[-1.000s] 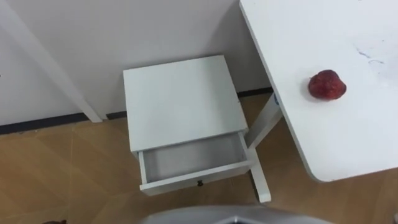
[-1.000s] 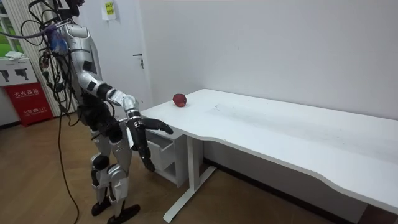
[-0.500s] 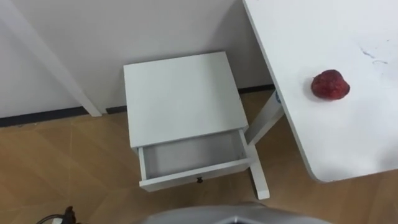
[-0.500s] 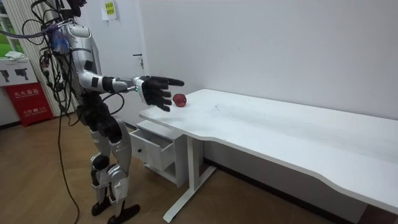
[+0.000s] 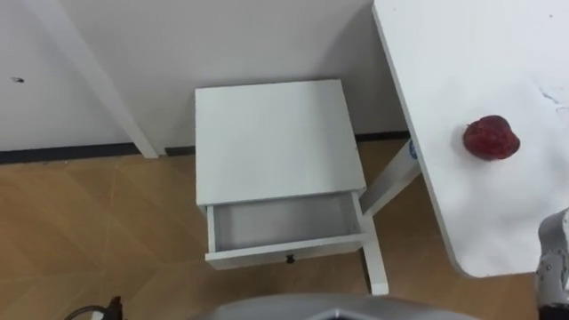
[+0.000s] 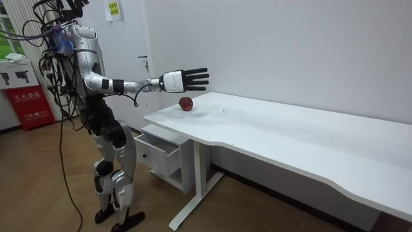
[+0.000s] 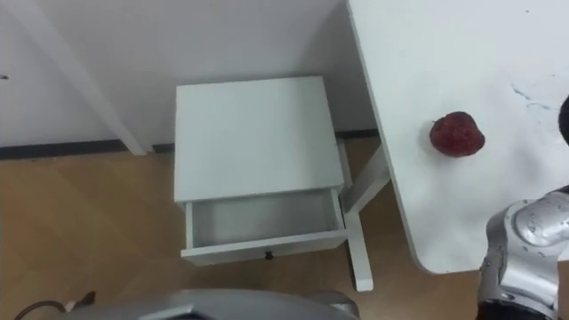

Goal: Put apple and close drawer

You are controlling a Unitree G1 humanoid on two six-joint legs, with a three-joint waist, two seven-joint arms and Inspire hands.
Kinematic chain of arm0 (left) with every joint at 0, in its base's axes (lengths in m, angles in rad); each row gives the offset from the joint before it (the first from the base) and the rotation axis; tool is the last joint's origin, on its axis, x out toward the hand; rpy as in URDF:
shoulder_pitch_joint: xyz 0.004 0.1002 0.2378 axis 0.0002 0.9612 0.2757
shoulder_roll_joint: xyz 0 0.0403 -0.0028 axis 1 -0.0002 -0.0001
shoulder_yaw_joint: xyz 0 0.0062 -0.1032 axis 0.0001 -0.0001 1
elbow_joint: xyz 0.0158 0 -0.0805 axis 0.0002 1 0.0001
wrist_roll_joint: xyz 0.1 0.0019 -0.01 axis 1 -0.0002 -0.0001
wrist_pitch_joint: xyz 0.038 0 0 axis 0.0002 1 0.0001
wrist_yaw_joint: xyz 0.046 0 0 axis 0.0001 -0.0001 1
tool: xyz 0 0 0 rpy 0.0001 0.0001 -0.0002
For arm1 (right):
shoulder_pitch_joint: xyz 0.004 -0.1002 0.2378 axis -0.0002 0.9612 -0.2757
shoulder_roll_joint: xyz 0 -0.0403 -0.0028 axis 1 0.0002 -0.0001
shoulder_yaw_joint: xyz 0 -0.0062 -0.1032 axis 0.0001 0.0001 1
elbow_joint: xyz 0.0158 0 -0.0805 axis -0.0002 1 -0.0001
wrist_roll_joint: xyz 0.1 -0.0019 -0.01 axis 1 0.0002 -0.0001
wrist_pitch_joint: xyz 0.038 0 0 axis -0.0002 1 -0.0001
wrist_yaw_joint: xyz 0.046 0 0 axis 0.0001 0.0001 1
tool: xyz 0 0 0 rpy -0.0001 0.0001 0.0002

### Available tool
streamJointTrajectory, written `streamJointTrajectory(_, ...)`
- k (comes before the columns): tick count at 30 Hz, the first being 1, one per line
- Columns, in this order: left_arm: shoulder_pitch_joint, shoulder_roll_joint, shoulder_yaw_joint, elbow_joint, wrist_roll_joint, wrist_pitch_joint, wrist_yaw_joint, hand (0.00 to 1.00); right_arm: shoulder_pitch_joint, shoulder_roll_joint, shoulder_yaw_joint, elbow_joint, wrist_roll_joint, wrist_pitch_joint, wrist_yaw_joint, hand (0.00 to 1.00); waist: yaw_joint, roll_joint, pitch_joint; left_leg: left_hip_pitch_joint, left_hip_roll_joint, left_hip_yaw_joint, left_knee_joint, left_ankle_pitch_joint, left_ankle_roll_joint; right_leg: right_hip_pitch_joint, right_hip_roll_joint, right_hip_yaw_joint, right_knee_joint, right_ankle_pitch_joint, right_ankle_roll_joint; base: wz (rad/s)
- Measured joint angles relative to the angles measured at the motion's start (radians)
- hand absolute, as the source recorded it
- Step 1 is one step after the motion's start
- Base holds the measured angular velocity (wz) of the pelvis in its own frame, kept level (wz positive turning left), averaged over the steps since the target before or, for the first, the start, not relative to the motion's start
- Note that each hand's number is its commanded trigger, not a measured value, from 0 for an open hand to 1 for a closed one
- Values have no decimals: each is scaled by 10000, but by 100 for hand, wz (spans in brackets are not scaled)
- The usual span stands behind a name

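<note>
A plain office or lab test room, by its bare white walls point(image 6: 290, 51), wood-pattern floor point(image 5: 89, 222), long white desk point(image 6: 290, 135) on metal legs, one small drawer cabinet point(image 5: 271, 133), and a red box point(image 6: 26, 106) near the door point(image 6: 129, 51).

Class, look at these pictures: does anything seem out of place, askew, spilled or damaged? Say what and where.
Nothing is spilled or broken. The only oddity is faint scuff marks on the table beside the apple. The drawer stands open and empty, sitting straight.
</note>
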Motion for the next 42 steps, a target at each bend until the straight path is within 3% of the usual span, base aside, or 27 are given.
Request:
streamJointTrajectory(7, 19, 0, -3, 27, 81, -1, 1, 0, 4, -3, 437, 709, -97, 46, 1058, 0, 99, -16, 63, 64, 0, -1, -1, -1, -1, 79, 3, -8, -3, 0, 0, 0)
streamJointTrajectory(24, 56, 33, 4, 99, 89, -8, -3, 0, 31, -225, 793, 1892, -1586, 184, 3412, 0, 86, -78, -21, 71, -3, -86, 79, -2, -4, 179, -32, -182, -45, 5, -4, 2)
streamJointTrajectory(42, 41, 49, -1, 228, 80, -7, -10, 0, -14, -499, 1125, 2066, -1623, 186, 4226, 0, 109, -164, -2, 59, 0, -209, 51, -3, -5, 253, -26, -317, -163, 54, -19, 1)
